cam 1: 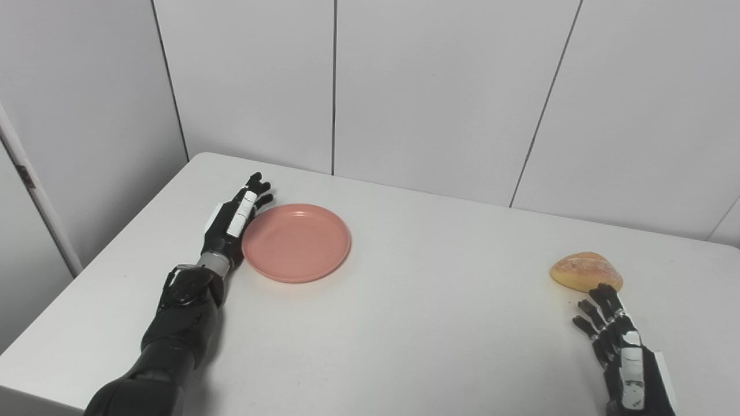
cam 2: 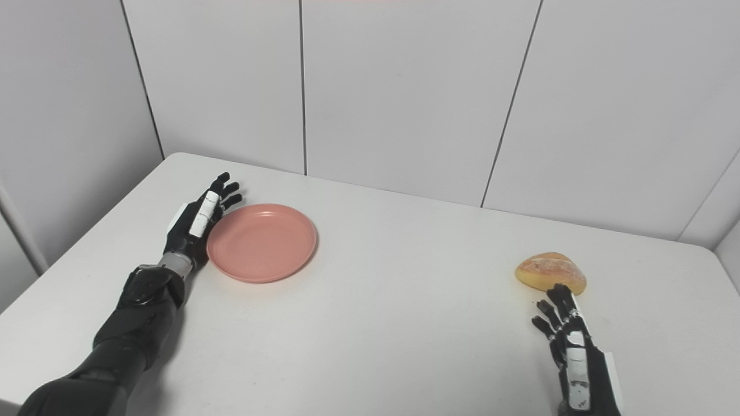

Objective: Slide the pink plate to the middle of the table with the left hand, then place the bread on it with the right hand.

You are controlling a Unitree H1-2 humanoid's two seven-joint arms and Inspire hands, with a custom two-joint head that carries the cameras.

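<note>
one pink plate [cam 1: 296, 242], one bread [cam 1: 585, 271], two hands

Smooth, faintly glossy pink plastic plate [cam 1: 296, 242]; matt white table [cam 1: 404, 323]; rough golden crusted bread [cam 1: 585, 270].

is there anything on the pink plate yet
No. The pink plate is bare inside; the bread lies far right. The table under the plate is hidden.

Your left hand [cam 1: 236, 221] lies edge-on, fingers straight and spread, against the pink plate's [cam 1: 296, 242] left rim. Your right hand [cam 1: 618, 341], far right of that plate, points forward, fingers spread, holding nothing.
</note>
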